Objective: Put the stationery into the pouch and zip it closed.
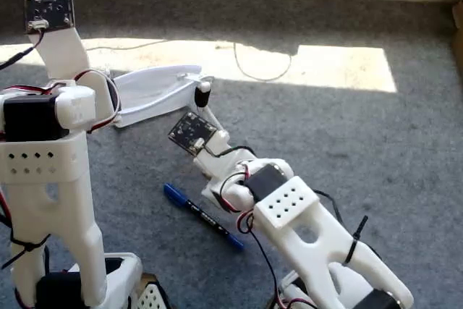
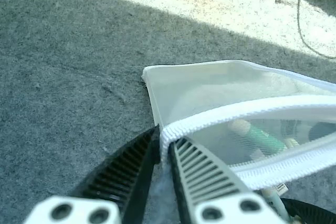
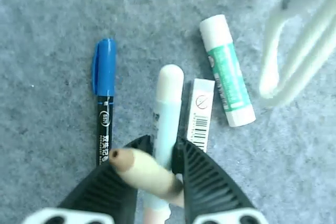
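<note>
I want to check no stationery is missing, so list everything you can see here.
pouch: 1, white, open, zip edge in the left hand.
marker: 1, blue cap, black barrel, on the carpet beside the white pen.
white pen: 1, white, between marker and eraser.
eraser: 1, white, between white pen and glue stick.
glue stick: 1, white and green, on the carpet near the pouch.
cream pen: 1, cream, brown tip, in the right hand.
cable: 1, dark, on the sunlit carpet.
carpet: 1, grey, under everything.
left hand: 1, black, shut on the pouch's zip edge.
right hand: 1, black, shut on the cream pen.
</note>
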Controlling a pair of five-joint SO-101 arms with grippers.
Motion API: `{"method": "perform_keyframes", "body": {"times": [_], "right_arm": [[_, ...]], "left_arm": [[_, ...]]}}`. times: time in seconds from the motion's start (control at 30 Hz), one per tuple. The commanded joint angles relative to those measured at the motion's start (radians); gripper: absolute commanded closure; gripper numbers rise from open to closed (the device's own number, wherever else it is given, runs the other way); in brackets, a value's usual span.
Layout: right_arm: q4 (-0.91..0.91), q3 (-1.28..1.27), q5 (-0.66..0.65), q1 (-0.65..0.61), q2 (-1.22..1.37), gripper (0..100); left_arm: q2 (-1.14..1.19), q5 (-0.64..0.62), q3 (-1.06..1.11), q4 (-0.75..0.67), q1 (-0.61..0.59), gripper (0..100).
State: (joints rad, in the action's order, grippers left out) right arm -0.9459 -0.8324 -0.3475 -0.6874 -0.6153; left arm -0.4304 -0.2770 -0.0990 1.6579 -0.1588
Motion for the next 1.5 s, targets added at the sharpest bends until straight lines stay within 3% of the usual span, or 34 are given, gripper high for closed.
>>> {"method": "perform_keyframes", "body": {"times": [0.0, 0.17, 0.7, 0.87, 1.1, 1.47], "right_arm": [[-0.015, 0.056, 0.0, 0.031, -0.111, 98.4], [-0.027, 0.061, 0.058, 0.038, -0.232, 98.4], [-0.019, 0.065, 0.058, 0.038, -0.496, 98.4], [0.082, 0.058, 0.16, 0.045, -0.53, 98.4], [0.193, 0.041, 0.296, 0.151, -0.562, 98.4], [0.236, 0.05, 0.295, 0.134, -0.568, 98.4]], "left_arm": [[-0.027, -0.011, -0.001, -0.014, -0.007, 99], [-0.027, -0.012, -0.001, -0.014, -0.007, 99], [-0.027, -0.011, -0.001, -0.011, -0.005, 99], [-0.027, -0.009, -0.001, -0.011, -0.005, 99], [-0.027, -0.009, 0.018, -0.017, -0.005, 99], [-0.027, -0.008, 0.033, -0.02, -0.004, 99]]}}
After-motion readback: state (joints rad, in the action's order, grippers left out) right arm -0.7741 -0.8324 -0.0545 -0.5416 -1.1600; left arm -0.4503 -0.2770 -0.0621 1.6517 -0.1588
